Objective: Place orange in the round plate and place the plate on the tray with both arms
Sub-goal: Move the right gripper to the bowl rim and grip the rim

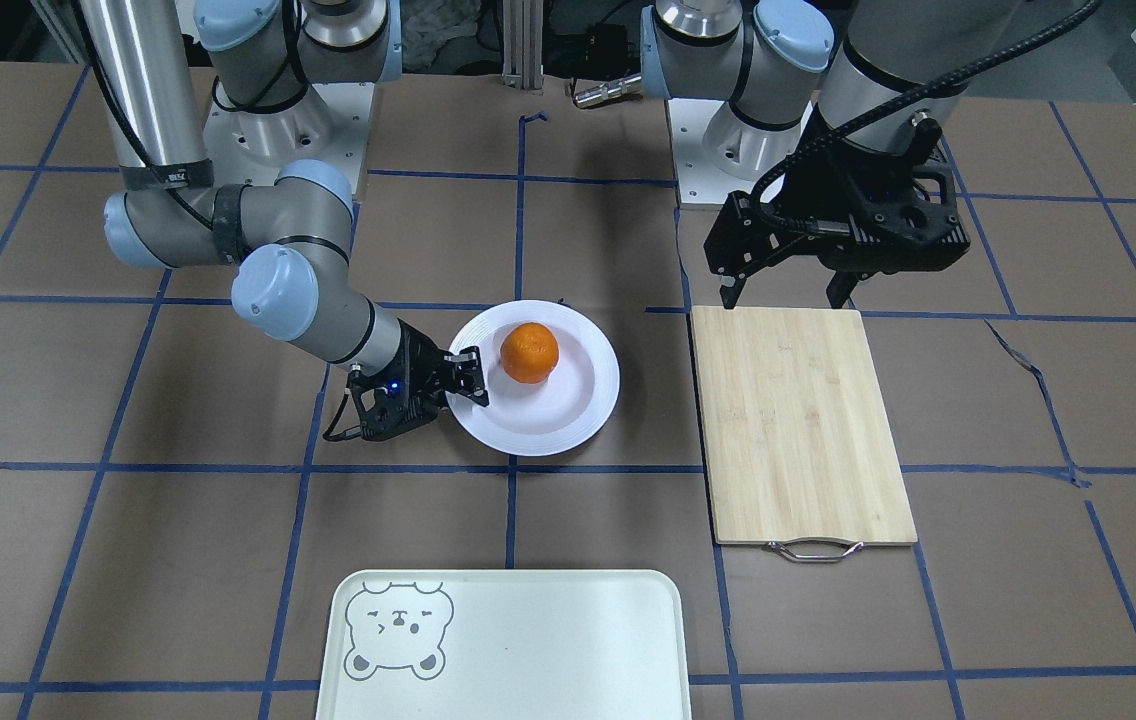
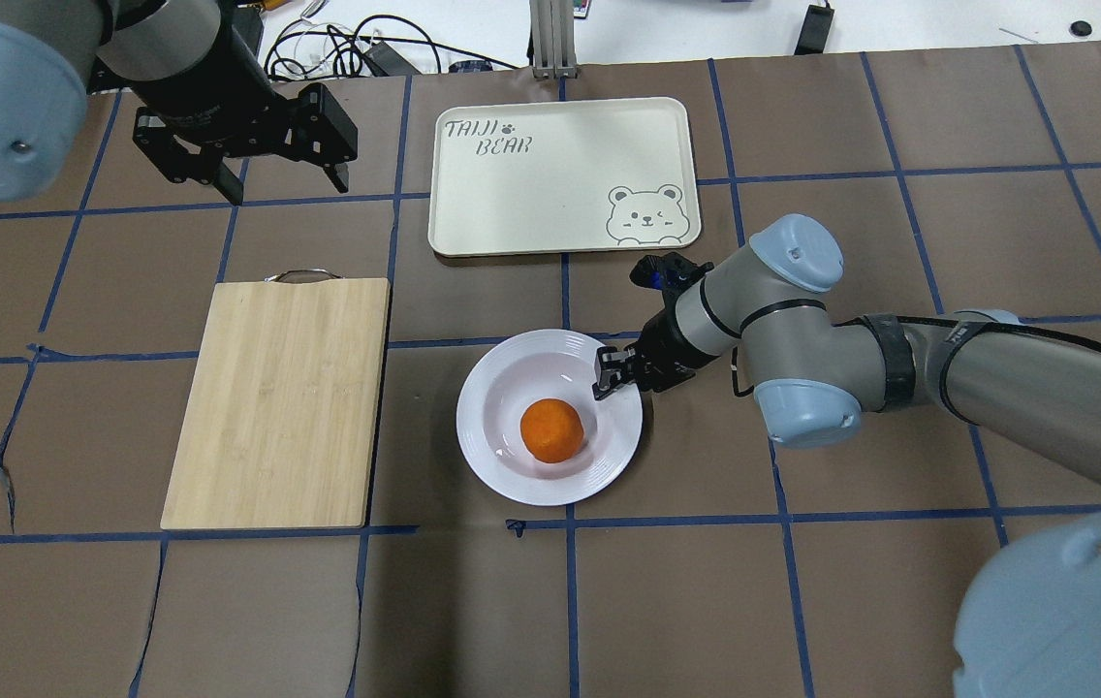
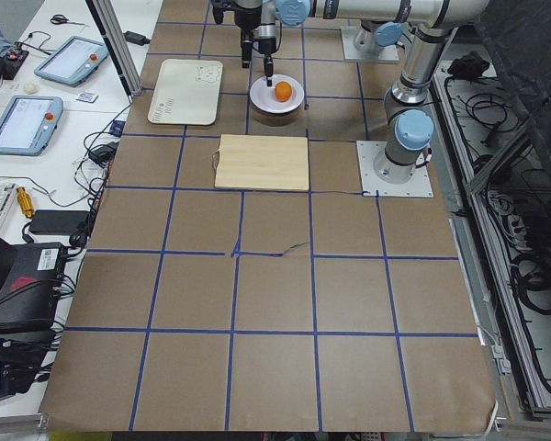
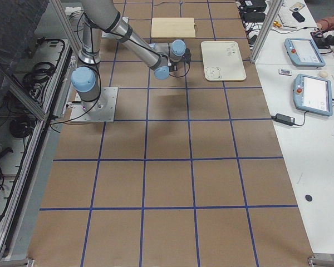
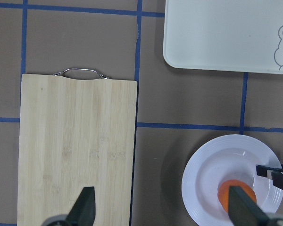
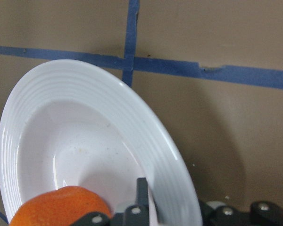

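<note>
The orange sits in the sunken centre of the round plate, which rests on the brown table between the arms. My right gripper comes in low and is closing on the plate's rim; in the right wrist view one finger lies on the rim beside the orange. The tray lies bare across the table from the robot's base. My left gripper hangs open and holds nothing, off the end of the cutting board on the robot's left side.
A bamboo cutting board with a metal handle lies left of the plate, its handle toward the tray's side. Blue tape lines grid the brown table cover. Cables lie beyond the far edge.
</note>
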